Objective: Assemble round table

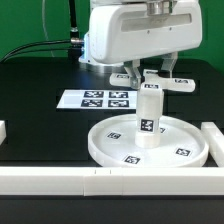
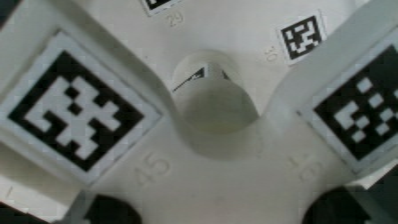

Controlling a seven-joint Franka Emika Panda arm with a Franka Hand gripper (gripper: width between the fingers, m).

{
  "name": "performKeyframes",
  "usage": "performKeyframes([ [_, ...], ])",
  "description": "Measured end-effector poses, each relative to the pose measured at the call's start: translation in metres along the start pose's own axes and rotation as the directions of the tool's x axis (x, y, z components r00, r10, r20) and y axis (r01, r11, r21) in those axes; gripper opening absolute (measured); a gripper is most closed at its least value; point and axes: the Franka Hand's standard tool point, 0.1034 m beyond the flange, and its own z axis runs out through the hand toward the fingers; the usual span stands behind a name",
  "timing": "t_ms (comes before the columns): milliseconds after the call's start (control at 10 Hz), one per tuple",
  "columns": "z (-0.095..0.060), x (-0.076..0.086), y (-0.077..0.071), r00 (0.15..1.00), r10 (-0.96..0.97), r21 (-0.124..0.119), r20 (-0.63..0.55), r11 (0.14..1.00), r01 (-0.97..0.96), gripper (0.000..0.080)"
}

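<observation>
While the fingers (image 2: 111, 211) clamp the cross-shaped foot (image 1: 157, 84) between them, it caps the upright leg (image 1: 149, 118) beneath. That leg stands in the rimmed disc (image 1: 112, 140).

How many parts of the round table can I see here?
3. The disc lies on the table; the leg stands upright at its middle; the foot is at the leg's top, under the gripper. None seems hidden.

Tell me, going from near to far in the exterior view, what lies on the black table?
Long white bar → large round disc → marker board.
</observation>
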Motion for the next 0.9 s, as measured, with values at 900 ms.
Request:
performKeyframes([
  [900, 0.001, -0.0039, 0.0012, 0.583, 0.812, 0.061, -0.02, 0.583, -0.81, 0.0445],
])
